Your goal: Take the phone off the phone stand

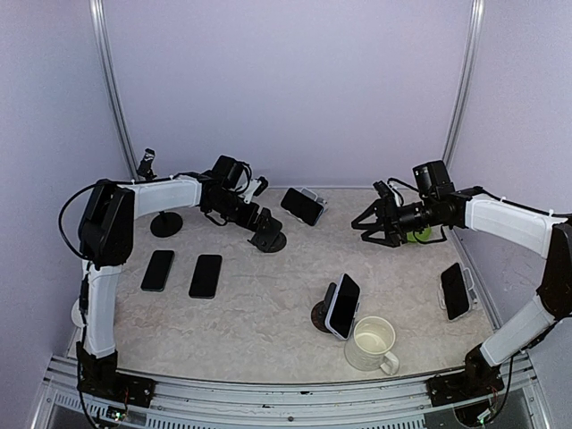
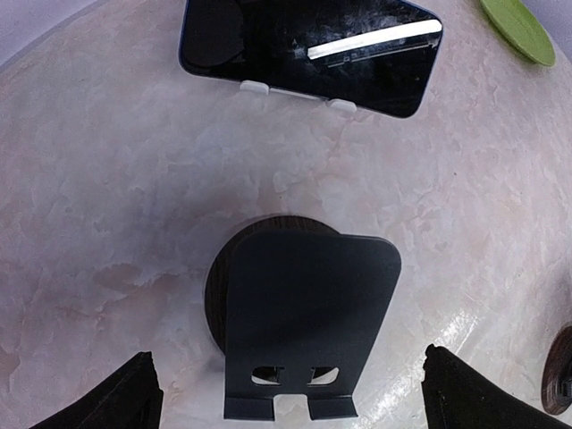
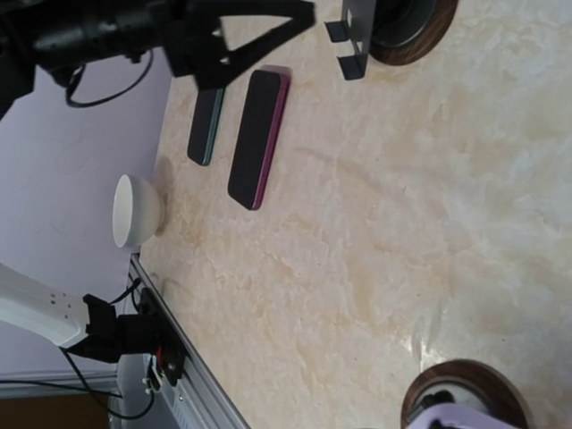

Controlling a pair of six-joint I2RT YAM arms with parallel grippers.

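Three phones rest on stands: one on a white stand (image 1: 314, 196) at the back middle, phone (image 1: 303, 206) (image 2: 308, 49); one (image 1: 343, 306) on a round wooden-based stand (image 1: 319, 316) near the front; one (image 1: 455, 290) at the right edge. My left gripper (image 1: 262, 227) (image 2: 288, 380) is open, its fingertips (image 2: 134, 393) either side of an empty black phone stand (image 1: 268, 239) (image 2: 308, 317), holding nothing. My right gripper (image 1: 365, 231) hangs open and empty above the table right of centre; its fingers do not show in the right wrist view.
Two phones (image 1: 158, 270) (image 1: 206, 275) lie flat on the left of the table (image 1: 268, 304). A cream mug (image 1: 371, 344) stands at the front by the wooden-based stand. A green disc (image 1: 418, 235) (image 2: 517, 27) lies under the right arm. A black round stand (image 1: 165, 223) and a white bowl (image 3: 134, 210) are at far left.
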